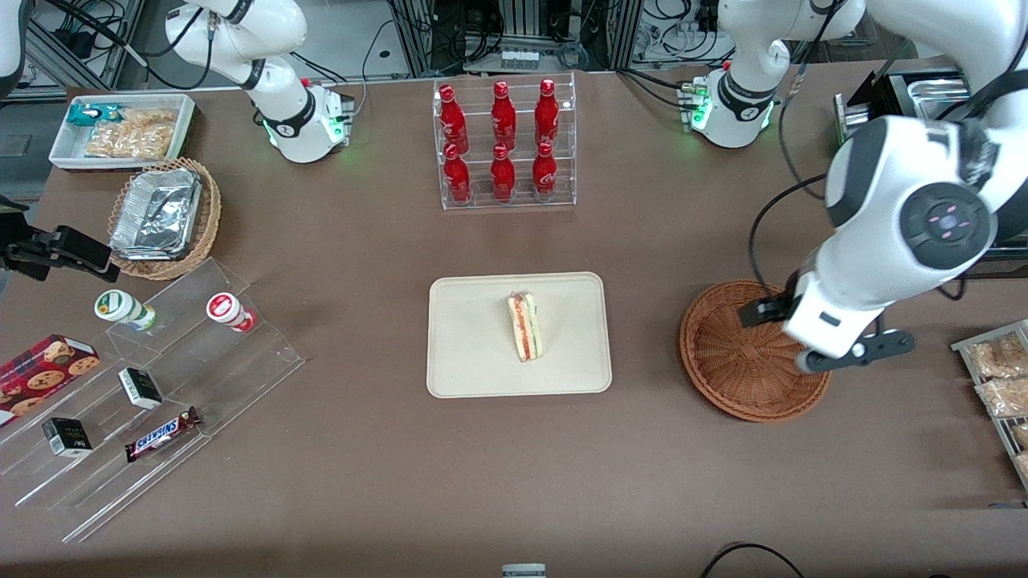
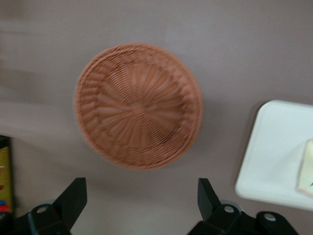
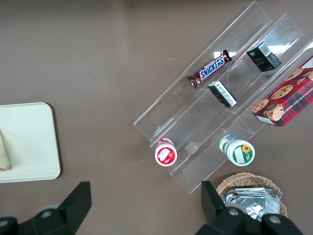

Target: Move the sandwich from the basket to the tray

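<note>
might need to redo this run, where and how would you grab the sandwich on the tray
Come straight down from above and pinch the sandwich across its two flat bread faces near the middle. It stands on edge on the tray, filling stripe up, so the faces are exposed. The open gripper is above the empty basket.

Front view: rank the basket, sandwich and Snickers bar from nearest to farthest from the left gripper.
The gripper, open, hangs above the basket.
1. basket: directly under the gripper.
2. sandwich: on the tray, mid-table.
3. Snickers bar: on the clear stepped shelf toward the parked arm's end.
</note>
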You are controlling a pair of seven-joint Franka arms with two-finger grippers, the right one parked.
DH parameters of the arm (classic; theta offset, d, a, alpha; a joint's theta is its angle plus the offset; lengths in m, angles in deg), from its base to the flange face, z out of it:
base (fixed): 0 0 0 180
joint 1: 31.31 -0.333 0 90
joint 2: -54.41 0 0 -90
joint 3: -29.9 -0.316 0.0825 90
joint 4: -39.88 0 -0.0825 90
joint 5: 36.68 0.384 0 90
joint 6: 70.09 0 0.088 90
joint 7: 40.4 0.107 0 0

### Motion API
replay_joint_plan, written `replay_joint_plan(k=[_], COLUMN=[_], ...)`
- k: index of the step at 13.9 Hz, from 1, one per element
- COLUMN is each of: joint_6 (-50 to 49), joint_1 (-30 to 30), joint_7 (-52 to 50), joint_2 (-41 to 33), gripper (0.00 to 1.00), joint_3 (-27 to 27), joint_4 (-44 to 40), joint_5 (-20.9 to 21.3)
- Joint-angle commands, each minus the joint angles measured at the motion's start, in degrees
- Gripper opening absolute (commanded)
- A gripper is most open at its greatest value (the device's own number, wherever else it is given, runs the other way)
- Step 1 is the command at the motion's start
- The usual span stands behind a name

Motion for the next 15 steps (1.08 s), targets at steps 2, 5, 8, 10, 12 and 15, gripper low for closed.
replay_joint_plan(k=[2, 5, 8, 10, 12, 15], joint_6=[-5.03, -9.27, -11.47, -14.09, -15.87, -14.56], joint_1=[-6.97, -10.42, -10.6, -10.69, -10.51, -10.51], joint_7=[10.21, 12.52, 12.53, 12.52, 12.61, 12.61], joint_2=[-11.61, -14.7, -14.97, -15.75, -15.06, -14.7], gripper=[1.0, 1.0, 1.0, 1.0, 1.0, 1.0], joint_3=[4.25, 7.52, 7.88, 7.44, 7.44, 7.79], joint_4=[9.43, 7.77, 2.85, 2.57, 2.23, 2.31], joint_5=[-0.6, -0.78, -5.76, -6.58, -5.44, -2.28])
